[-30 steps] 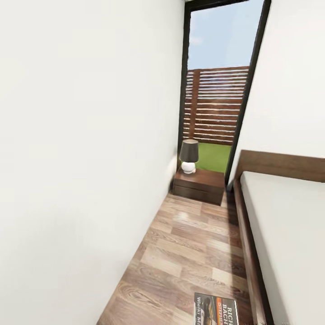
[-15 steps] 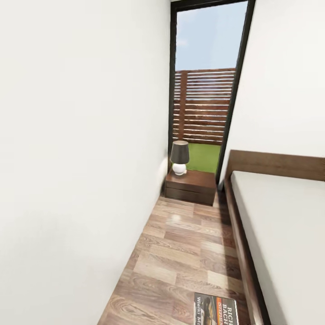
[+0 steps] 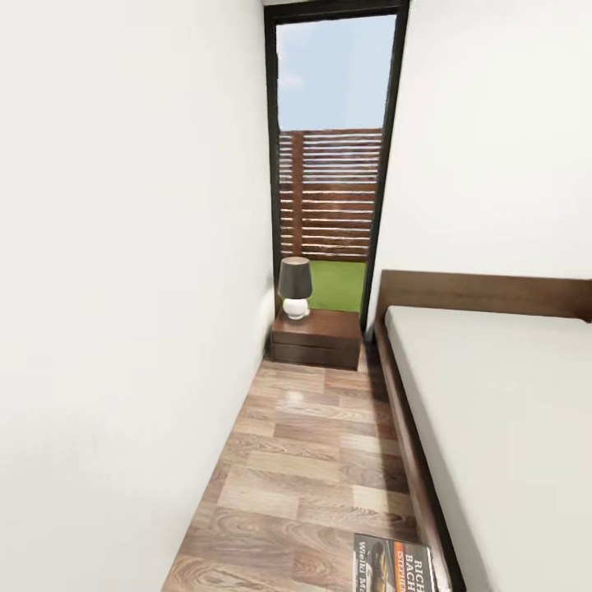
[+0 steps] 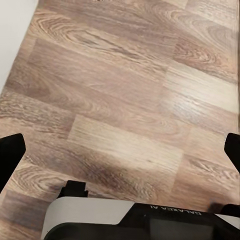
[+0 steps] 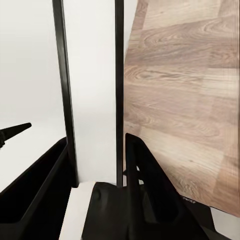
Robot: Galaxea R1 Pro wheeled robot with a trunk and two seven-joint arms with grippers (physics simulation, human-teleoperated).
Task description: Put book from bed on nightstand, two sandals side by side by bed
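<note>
A narrow aisle of wood-plank floor (image 3: pixel 312 460) is bounded by a white wall (image 3: pixel 123 288) on the left and the dark frame of the bed (image 3: pixel 493 427) on the right. At the aisle's far end the nightstand (image 3: pixel 317 339) is set against the wall, a lamp (image 3: pixel 294 287) standing on its top, with a tall glass door (image 3: pixel 333 148) behind.

The book (image 3: pixel 396 564) is seen at the head view's lower edge, cover up, above the floor beside the bed frame.

The left pincer (image 4: pixel 120 150) is held released, fingers wide apart above bare planks. The right pincer (image 5: pixel 75 150) has the book edge-on between its two fingers.
</note>
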